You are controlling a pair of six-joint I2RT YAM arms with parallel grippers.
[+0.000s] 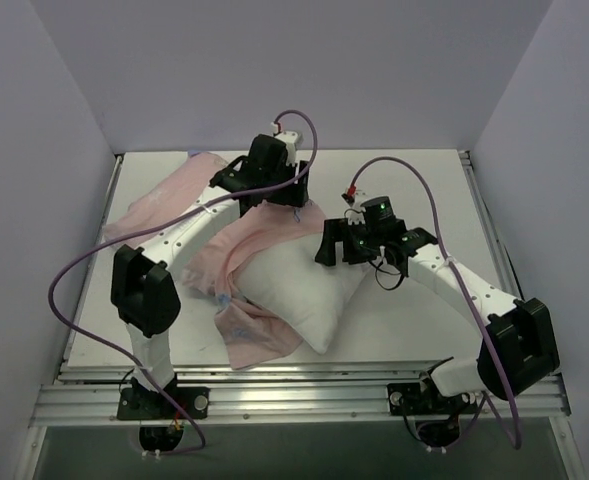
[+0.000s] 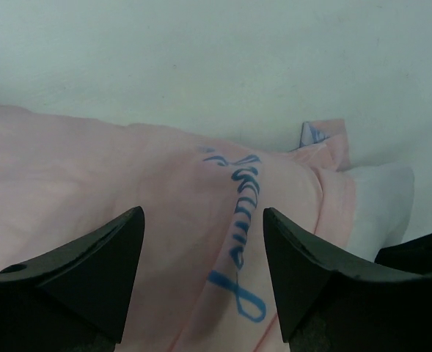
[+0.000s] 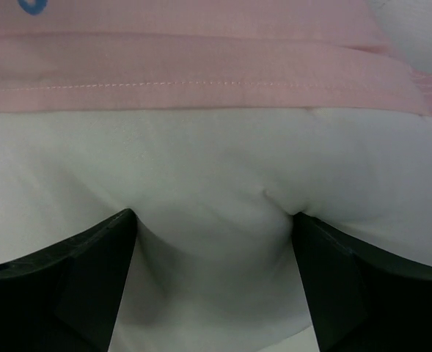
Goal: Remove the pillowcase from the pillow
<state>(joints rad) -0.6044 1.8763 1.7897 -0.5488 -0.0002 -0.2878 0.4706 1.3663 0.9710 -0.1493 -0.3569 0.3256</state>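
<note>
The white pillow (image 1: 299,285) lies in the middle of the table, its near right end bare. The pale pink pillowcase (image 1: 169,205) covers its far left part and trails out behind and at the front. My left gripper (image 1: 279,200) hangs over the pink fabric at the pillow's far end. In the left wrist view the left gripper (image 2: 201,249) is open, straddling a fold of pillowcase (image 2: 91,183) with blue script; the pillow (image 2: 381,198) shows at right. My right gripper (image 3: 214,227) is open, its fingers (image 3: 91,271) dented into the pillow (image 3: 216,161) below the pillowcase hem (image 3: 201,73).
The white table (image 1: 414,320) sits between grey-lilac walls on the left, right and back. A metal rail (image 1: 304,400) runs along the front edge by the arm bases. Purple cables loop above both arms.
</note>
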